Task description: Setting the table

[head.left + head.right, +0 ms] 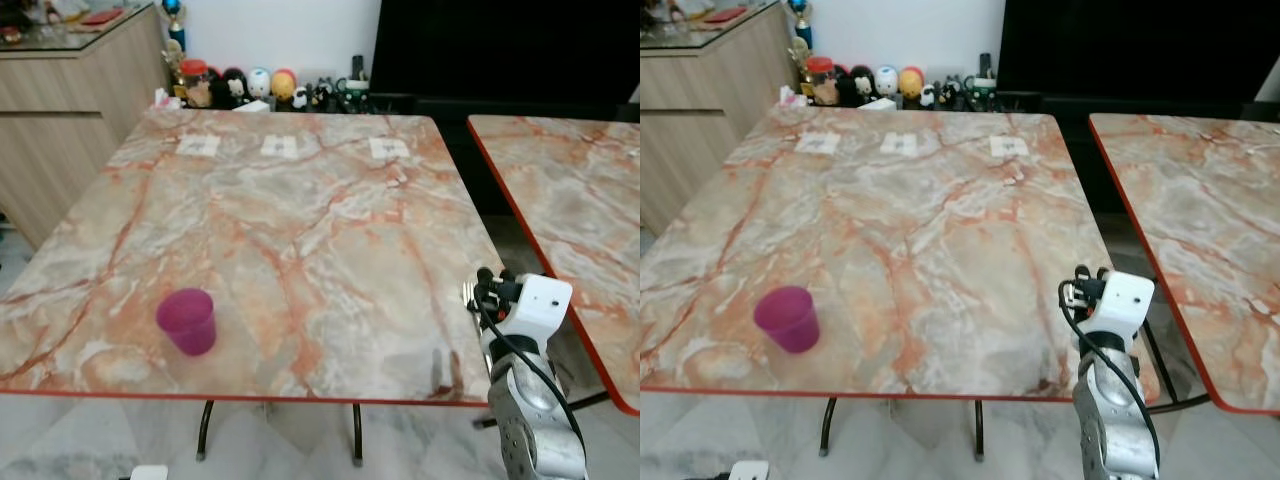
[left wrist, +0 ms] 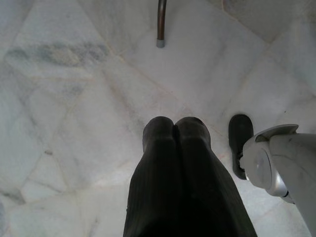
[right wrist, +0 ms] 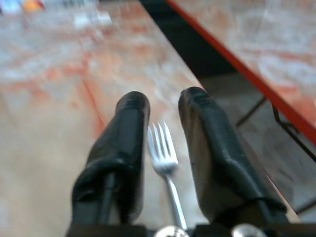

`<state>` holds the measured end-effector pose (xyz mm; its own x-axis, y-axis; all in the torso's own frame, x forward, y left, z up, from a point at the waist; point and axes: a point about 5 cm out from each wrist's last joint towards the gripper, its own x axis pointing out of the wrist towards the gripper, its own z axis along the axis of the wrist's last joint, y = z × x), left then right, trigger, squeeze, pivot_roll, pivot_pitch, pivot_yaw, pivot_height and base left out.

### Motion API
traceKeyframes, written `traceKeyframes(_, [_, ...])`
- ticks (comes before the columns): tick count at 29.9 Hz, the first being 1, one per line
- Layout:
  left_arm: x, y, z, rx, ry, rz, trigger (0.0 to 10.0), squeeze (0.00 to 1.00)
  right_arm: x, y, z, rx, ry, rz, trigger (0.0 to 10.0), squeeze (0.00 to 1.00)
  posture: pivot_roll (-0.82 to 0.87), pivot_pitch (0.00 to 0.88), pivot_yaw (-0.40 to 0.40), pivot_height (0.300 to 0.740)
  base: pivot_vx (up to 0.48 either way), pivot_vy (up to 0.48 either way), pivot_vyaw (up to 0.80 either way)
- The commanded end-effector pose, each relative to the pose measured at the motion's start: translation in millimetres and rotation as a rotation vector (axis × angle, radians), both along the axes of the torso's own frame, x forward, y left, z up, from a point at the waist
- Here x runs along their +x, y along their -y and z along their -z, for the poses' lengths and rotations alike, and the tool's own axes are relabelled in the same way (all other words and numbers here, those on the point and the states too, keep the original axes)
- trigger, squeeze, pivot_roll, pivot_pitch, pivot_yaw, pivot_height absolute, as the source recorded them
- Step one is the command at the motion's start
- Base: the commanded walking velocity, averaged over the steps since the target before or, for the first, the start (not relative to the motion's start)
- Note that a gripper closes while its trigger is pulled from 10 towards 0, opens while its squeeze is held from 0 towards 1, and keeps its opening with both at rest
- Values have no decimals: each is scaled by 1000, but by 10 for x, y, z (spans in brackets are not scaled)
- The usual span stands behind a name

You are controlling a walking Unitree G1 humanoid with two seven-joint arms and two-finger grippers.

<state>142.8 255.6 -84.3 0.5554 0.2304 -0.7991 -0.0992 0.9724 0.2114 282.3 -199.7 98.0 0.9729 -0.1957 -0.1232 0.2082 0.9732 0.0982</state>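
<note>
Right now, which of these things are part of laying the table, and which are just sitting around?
For the job: the fork between the right gripper fingers, the purple cup near the table's front edge.

Just there: the figurines beyond the far edge, the wooden cabinet, the second table.
</note>
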Motion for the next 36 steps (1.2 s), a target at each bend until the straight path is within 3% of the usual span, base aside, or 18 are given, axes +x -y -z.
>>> traceKeyframes(1, [-49,24,28,-4,-23,3,10000,0,30,36,51,-11,-60,-10,10000,1000,-26,30,-6,740,0,0,0])
traceKeyframes(7, [-50,12,24,-3,-21,4,10000,0,71,66,102,31,-134,-15,10000,976,-25,31,-3,740,0,0,0])
traceKeyframes(8, [-50,12,24,-3,-21,5,10000,0,81,58,113,22,-146,-30,10000,0,-25,31,-3,740,0,0,0])
traceKeyframes(21, [-53,32,30,-5,-19,5,10000,0,263,5,205,102,-237,-86,10000,0,-21,32,0,740,0,0,0])
traceKeyframes(30, [-60,31,32,-5,-20,2,10000,0,411,-62,197,140,-230,-118,10000,0,-14,34,3,740,0,0,0])
traceKeyframes(36, [-73,27,36,-6,-23,1,10000,0,423,-93,255,142,-257,-117,10000,0,-12,34,2,740,0,0,0])
